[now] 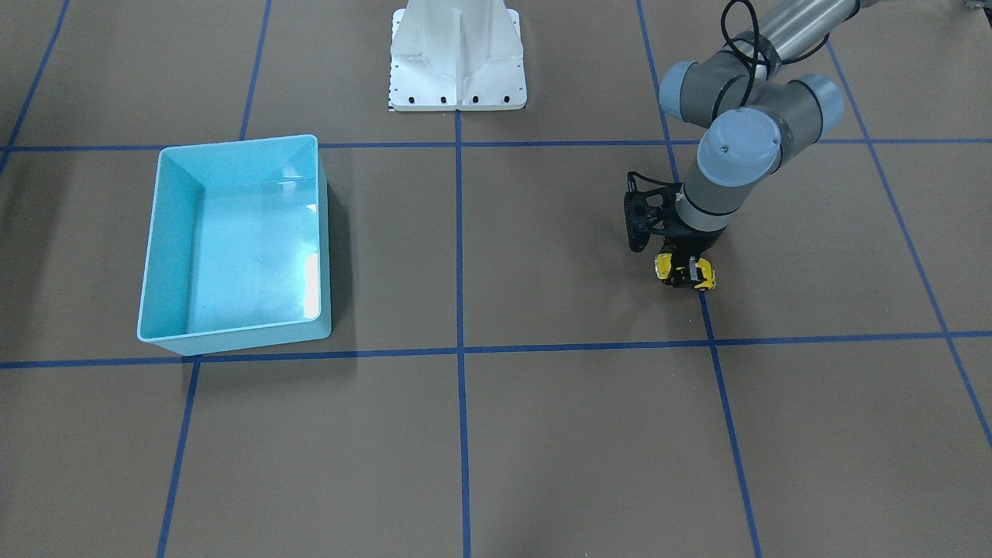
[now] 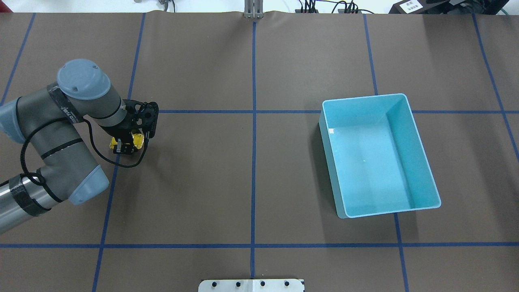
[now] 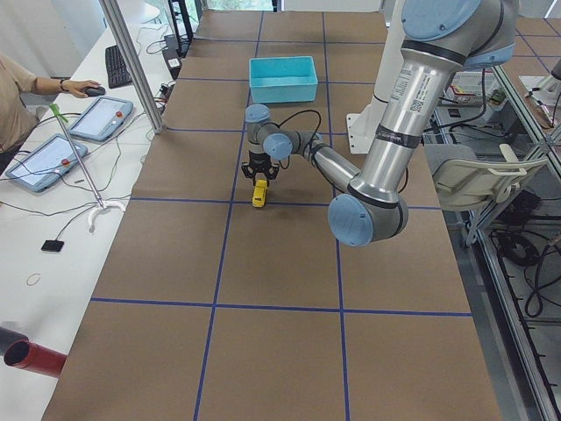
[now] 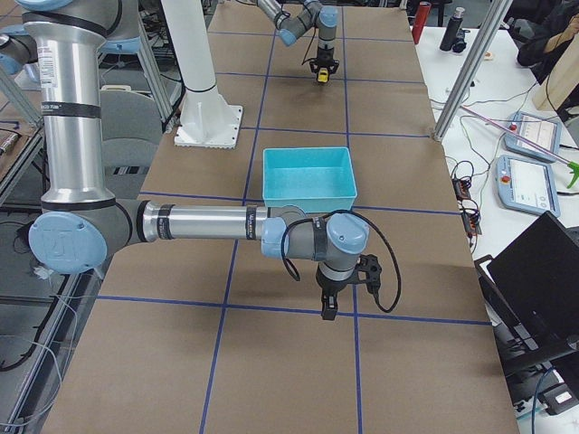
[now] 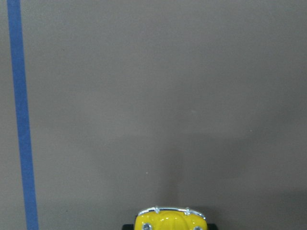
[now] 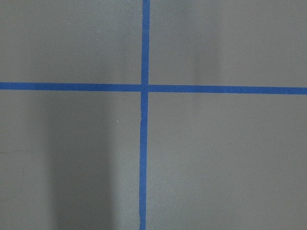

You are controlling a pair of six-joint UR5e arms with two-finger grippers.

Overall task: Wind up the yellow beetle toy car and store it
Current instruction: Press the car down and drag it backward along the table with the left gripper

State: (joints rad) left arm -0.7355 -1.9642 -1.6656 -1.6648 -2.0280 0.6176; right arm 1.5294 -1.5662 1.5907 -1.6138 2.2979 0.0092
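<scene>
Squarely between the left fingers (image 1: 682,267), both clamped on it: yellow beetle toy car (image 1: 704,276)

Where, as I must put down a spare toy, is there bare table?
The middle squares between the light blue bin and the left tool are bare, both sides of the centre tape line. Crowded only around the yellow car.
</scene>
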